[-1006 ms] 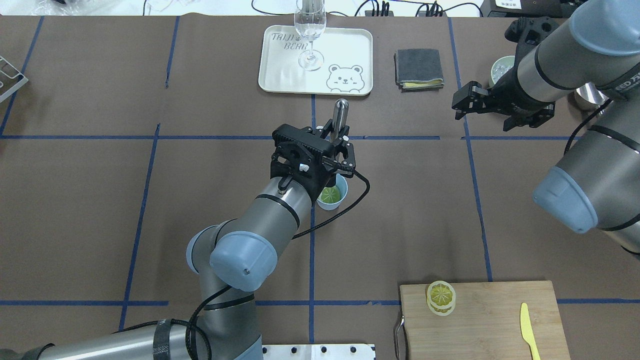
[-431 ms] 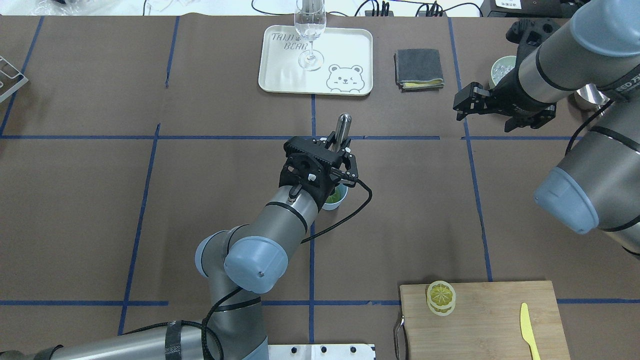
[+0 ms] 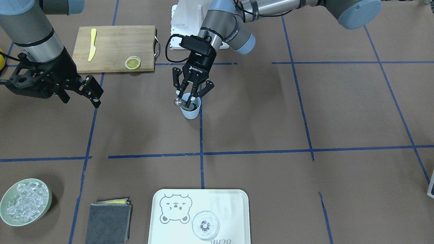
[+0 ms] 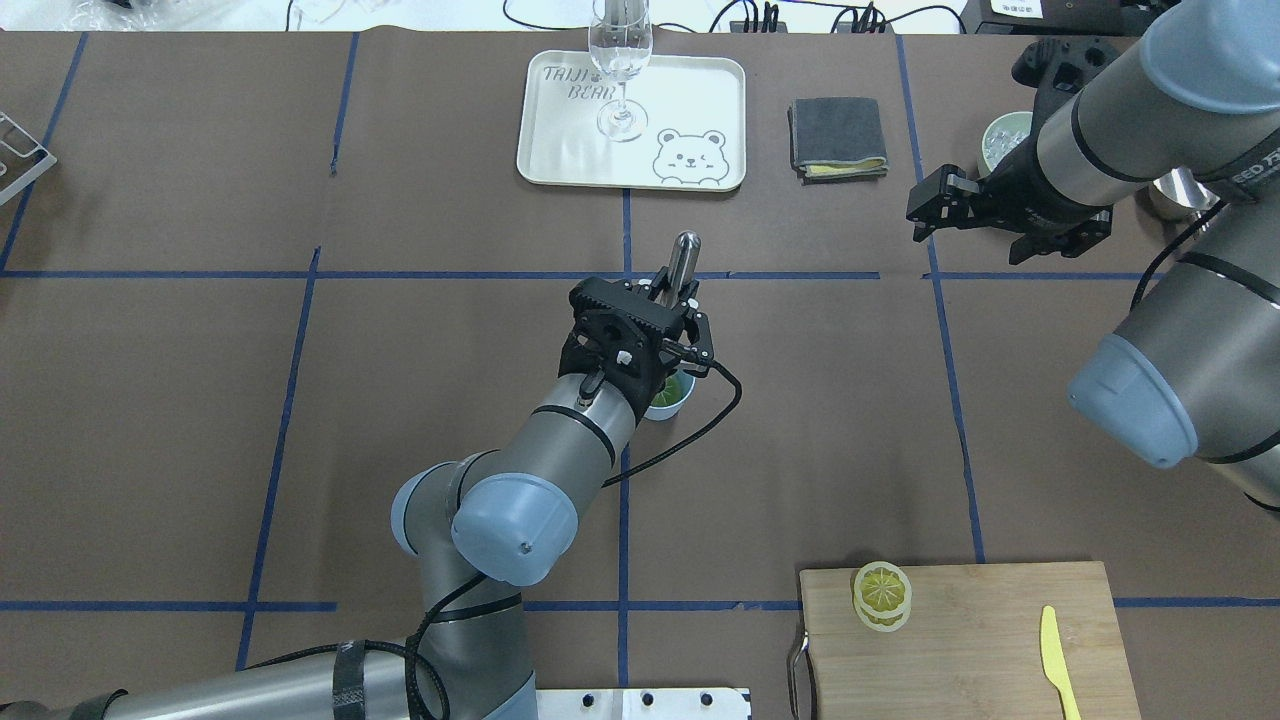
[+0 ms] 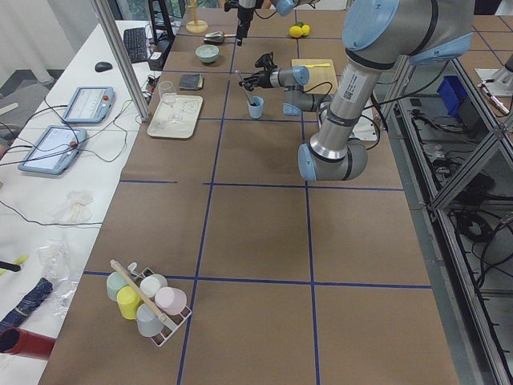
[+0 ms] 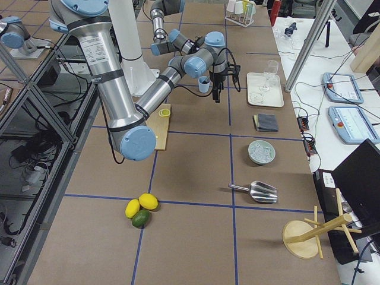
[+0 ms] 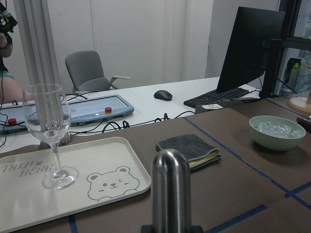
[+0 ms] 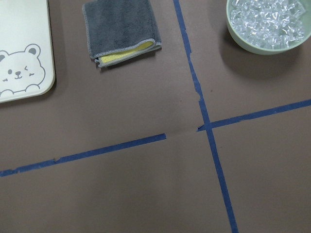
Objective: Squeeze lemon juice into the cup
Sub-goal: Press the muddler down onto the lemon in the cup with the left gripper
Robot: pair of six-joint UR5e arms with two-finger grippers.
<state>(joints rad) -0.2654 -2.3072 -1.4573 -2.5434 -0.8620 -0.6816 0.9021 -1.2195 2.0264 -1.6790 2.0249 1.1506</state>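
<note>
The light-blue cup stands at the table's middle; in the overhead view only its near rim shows under my left wrist. A sliver of the yellow-green lemon shows inside it. My left gripper is right above the cup, shut on a steel rod that leans up and away from the cup; the rod also shows in the left wrist view. Its lower end in the cup is hidden. My right gripper is open and empty, above the table at the far right.
A cutting board at the near right carries an orange-yellow slice and a yellow toy knife. A bear tray with a clear glass, a grey cloth and a bowl of ice lie along the far side.
My left gripper with the rod has moved a little down towards the cup, now covering most of the cup's mouth. The right arm has hardly moved.
</note>
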